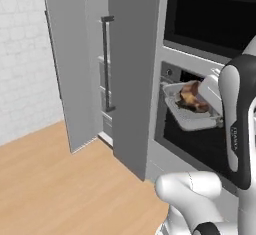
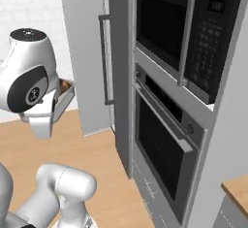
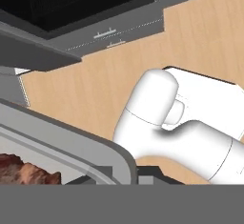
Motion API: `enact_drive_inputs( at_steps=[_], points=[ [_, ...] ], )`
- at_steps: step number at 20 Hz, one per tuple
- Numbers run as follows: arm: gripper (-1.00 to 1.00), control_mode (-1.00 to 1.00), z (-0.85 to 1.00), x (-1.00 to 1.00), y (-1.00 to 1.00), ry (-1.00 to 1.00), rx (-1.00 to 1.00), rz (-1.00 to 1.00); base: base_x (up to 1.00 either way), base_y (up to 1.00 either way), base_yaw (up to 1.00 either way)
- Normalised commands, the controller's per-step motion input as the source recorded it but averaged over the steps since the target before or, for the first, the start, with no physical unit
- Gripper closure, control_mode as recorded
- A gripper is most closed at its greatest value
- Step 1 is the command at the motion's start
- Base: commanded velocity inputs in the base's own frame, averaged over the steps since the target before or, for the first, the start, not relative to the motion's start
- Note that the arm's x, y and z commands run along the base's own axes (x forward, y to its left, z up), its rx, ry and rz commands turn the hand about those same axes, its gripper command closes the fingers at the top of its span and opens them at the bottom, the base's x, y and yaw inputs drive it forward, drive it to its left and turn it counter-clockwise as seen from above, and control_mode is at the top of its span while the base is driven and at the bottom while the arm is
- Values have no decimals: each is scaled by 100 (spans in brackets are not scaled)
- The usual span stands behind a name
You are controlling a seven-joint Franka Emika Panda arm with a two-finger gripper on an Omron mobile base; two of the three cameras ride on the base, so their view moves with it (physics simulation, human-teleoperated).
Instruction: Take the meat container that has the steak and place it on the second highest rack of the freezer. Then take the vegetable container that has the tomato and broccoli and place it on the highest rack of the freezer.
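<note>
The meat container (image 1: 186, 120), a shallow grey tray, hangs in the air in front of the oven with the brown-red steak (image 1: 191, 99) lying in it. My gripper (image 1: 216, 117) is shut on the tray's right rim. In the hand view the tray rim (image 3: 110, 155) and a piece of the steak (image 3: 26, 173) sit beside my fingertips (image 3: 143, 175). The freezer (image 1: 132, 74) stands to the left with its door (image 1: 70, 64) swung open. Its racks are mostly hidden behind the door and the black bar handle (image 1: 106, 64). The vegetable container is out of view.
The black-fronted oven (image 2: 162, 144) and the microwave (image 2: 167, 28) fill the cabinet right of the freezer. Wooden floor (image 1: 55, 179) lies open in front of the freezer door. A white brick wall (image 1: 25, 54) closes off the left.
</note>
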Motion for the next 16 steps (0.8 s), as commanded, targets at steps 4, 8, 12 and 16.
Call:
enact_drive_inputs(
  at_steps=[4,8,12,16],
  points=[
    [100,100,0,0,0,0,0,0,92,84,10],
    [100,100,0,0,0,0,0,0,99,66,5],
    [100,100,0,0,0,0,0,0,100,61,3],
    [100,100,0,0,0,0,0,0,98,53,0]
  ],
)
